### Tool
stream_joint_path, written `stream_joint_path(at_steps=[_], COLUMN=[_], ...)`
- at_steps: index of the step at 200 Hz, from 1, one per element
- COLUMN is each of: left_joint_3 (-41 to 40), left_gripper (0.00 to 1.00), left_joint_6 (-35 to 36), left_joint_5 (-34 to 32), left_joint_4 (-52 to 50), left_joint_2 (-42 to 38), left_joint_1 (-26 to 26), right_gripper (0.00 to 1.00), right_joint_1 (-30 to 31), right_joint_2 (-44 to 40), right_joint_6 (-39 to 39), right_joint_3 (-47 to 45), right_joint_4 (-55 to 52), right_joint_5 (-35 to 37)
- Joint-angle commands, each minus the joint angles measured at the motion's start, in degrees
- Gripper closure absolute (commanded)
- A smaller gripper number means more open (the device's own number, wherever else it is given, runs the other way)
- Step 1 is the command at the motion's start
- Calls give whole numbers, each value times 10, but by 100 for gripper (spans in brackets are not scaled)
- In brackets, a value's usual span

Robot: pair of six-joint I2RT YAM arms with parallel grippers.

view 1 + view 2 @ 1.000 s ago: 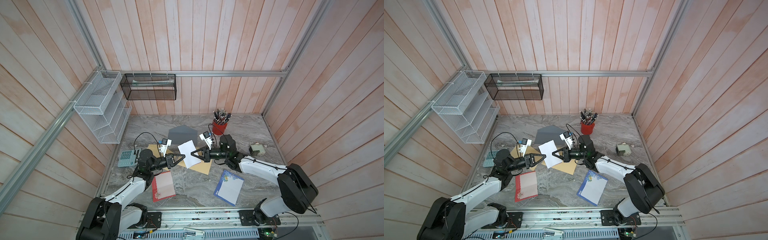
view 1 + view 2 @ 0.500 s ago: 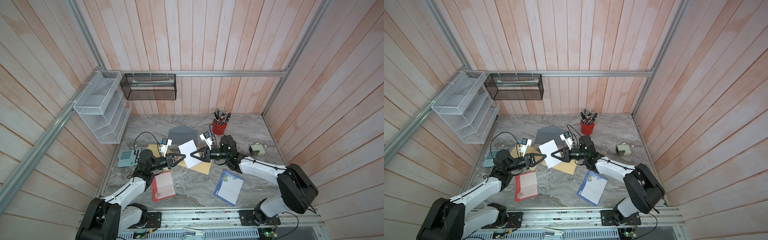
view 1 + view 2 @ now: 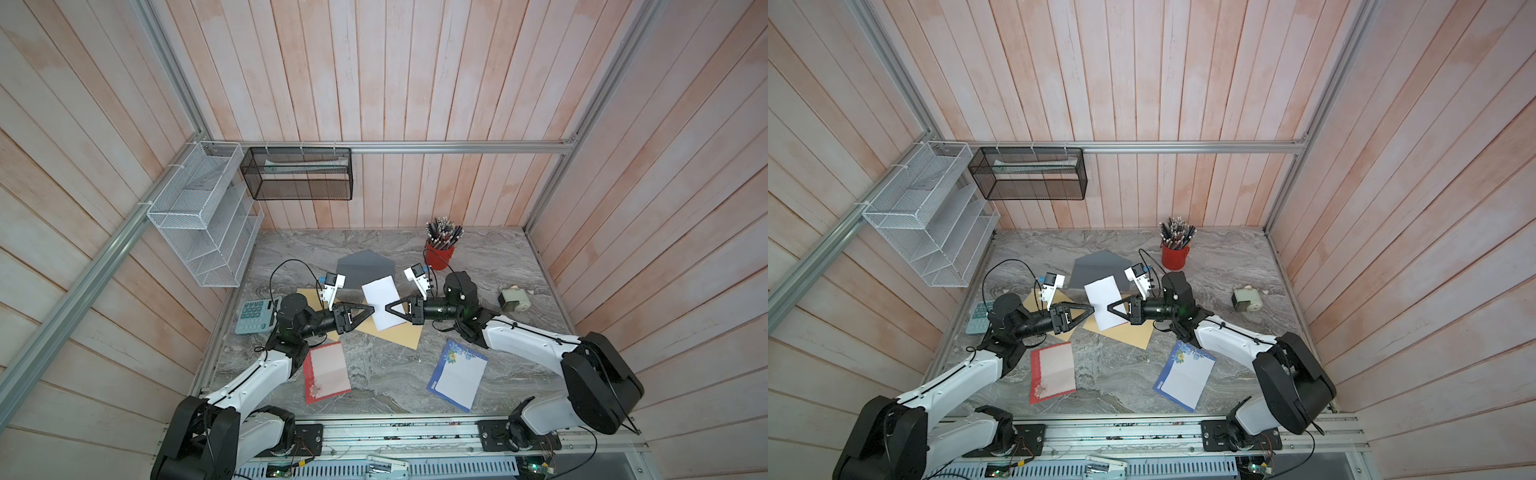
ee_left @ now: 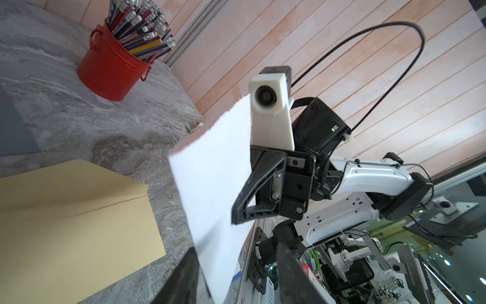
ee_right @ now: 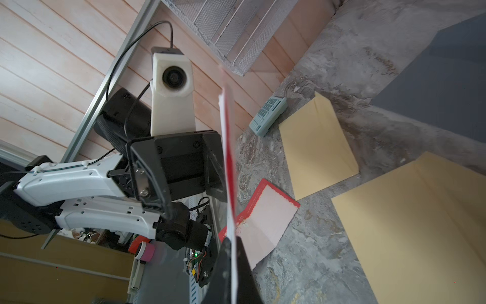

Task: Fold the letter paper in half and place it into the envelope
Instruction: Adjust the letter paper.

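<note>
table (image 3: 382, 374): tan envelope (image 3: 401, 336) lies flat beneath my arms | folded letter paper (image 3: 381, 305) is held in the air above it | right gripper (image 3: 388, 310) is pinched tight on one edge | left gripper (image 3: 369, 310) has its jaws spread around the opposite edge, gripping nothing | my plan: back the left out without brushing the sheet and keep the right pinch firm

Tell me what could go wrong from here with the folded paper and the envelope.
1. Only the right gripper pinches the folded paper, at one edge; the left gripper stands open, so the sheet may sag, twist or spring unfolded.
2. The tan envelope lies flat on the table below, nothing holding its mouth open; the paper could catch or push it away.
</note>
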Motion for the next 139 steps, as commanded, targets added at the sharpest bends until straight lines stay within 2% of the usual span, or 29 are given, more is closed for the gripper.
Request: stream_joint_path(at_steps=[1, 17, 34, 58, 77, 95, 116, 139], left_joint_3=[-10, -14, -11, -18, -54, -63, -43, -33], left_gripper=[26, 24, 24, 24, 24, 24, 24, 24], left_joint_6=[31, 45, 39, -14, -75, -107, -109, -128], left_joint_5=[-63, -130, -207, -285, -333, -358, -371, -379], left_joint_4=[-65, -109, -138, -142, -87, -53, -45, -20], left_joint_2=[-18, -13, -3, 4, 11, 45, 92, 141], left_joint_1=[-34, -79, -135, -203, -246, -273, -296, -302], right_gripper=[100, 100, 100, 100, 100, 100, 100, 100], right_joint_1=[-55, -93, -120, -143, -146, -150, -153, -154], right_joint_2=[-41, -67, -96, -135, -160, -173, -180, -185], right_joint_6=[-18, -40, -50, -60, -60, -61, -70, -74], right_joint_3=[-16, -21, -31, -47, -68, -80, -86, -92], right_joint_4=[-91, -162, -197, -233, -242, -246, -248, -248], right_joint_5=[88, 156, 191, 242, 279, 290, 289, 285])
